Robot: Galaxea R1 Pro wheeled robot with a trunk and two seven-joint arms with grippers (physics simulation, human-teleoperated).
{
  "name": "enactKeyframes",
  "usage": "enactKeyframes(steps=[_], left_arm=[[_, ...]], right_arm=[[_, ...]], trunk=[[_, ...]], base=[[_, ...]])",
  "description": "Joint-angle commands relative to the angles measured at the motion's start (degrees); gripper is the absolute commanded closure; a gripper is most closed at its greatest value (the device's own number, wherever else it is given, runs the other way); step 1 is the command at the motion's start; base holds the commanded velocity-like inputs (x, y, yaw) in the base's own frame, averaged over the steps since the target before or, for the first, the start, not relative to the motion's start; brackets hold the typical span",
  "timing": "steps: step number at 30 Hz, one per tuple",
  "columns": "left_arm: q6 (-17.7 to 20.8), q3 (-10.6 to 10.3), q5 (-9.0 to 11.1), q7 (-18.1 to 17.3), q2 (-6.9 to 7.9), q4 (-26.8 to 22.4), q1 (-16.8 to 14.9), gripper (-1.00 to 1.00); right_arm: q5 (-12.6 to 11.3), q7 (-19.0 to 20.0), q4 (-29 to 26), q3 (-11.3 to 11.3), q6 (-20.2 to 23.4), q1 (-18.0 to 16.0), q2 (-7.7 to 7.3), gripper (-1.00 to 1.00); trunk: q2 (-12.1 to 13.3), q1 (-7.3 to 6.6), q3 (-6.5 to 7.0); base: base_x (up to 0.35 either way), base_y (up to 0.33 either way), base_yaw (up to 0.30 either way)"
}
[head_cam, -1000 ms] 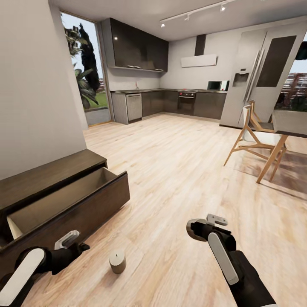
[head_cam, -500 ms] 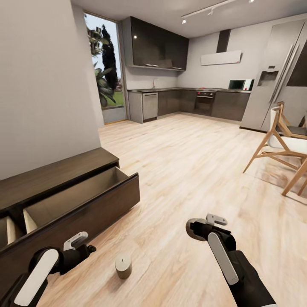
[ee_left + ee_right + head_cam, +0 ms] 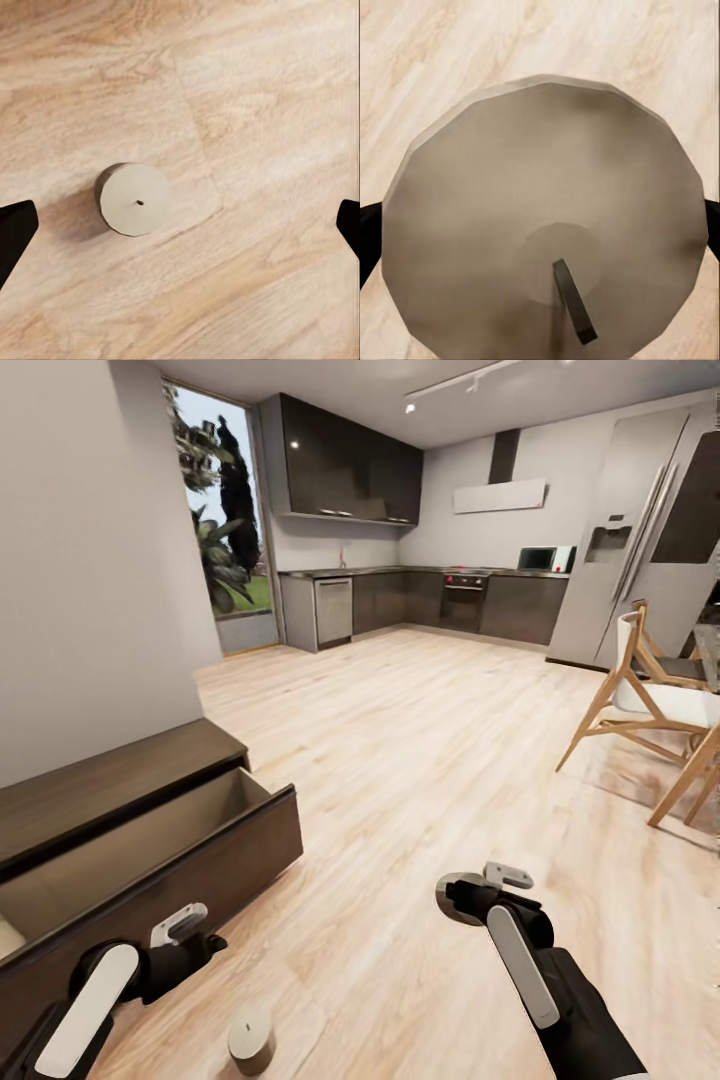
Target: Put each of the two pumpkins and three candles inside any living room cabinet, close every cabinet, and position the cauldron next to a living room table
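Wood floor (image 3: 420,760): left gripper (image 3: 185,932) hangs jaws-open over a candle (image 3: 135,199); right gripper (image 3: 478,890) grips another candle (image 3: 547,225).

A candle (image 3: 250,1038) is stood upright on the floor (image 3: 430,760), just in front of the cabinet (image 3: 110,790), whose drawer (image 3: 150,860) is pulled out to the left. The left gripper (image 3: 190,935) is held above the floor between drawer and candle, the candle seen between its spread fingertips. Over to the right, a second candle (image 3: 547,225) is pinched in the right gripper (image 3: 480,890). A chair (image 3: 650,700) is placed far right, with kitchen cabinets (image 3: 420,600) behind everything.
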Motion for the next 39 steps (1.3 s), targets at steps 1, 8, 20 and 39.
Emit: enactKeyframes(steps=[1, 8, 20, 39], left_arm=[[0.01, -0.11, 0.56, 0.58, 0.07, -0.08, -0.02, -1.0], [0.33, -0.07, 0.93, 0.61, 0.09, -0.65, -0.02, -1.0], [0.75, 0.02, 1.42, 0.59, 0.03, -0.78, -0.02, -1.0], [0.79, 0.03, 2.13, 0.27, -0.29, 0.09, -0.02, -1.0]], right_arm=[[-0.56, -0.64, -0.05, 0.14, 0.0, -0.06, -0.05, 1.0], [-0.54, -0.61, -0.46, 0.17, -0.01, -0.06, -0.05, 1.0], [-1.4, -0.13, -9.5, 0.23, 4.25, 0.06, -0.47, 1.0], [-4.34, 26.3, -11.38, -0.77, 8.39, 0.07, -0.41, 1.0]], trunk=[[-0.02, 0.02, -0.05], [-0.02, 0.02, -0.04], [-2.83, 1.55, -1.3], [-3.86, 2.43, -5.43]], base=[[0.269, -0.14, -0.104], [0.152, -0.085, -0.019], [0.004, -0.002, 0.0], [0.0, 0.0, 0.0]])
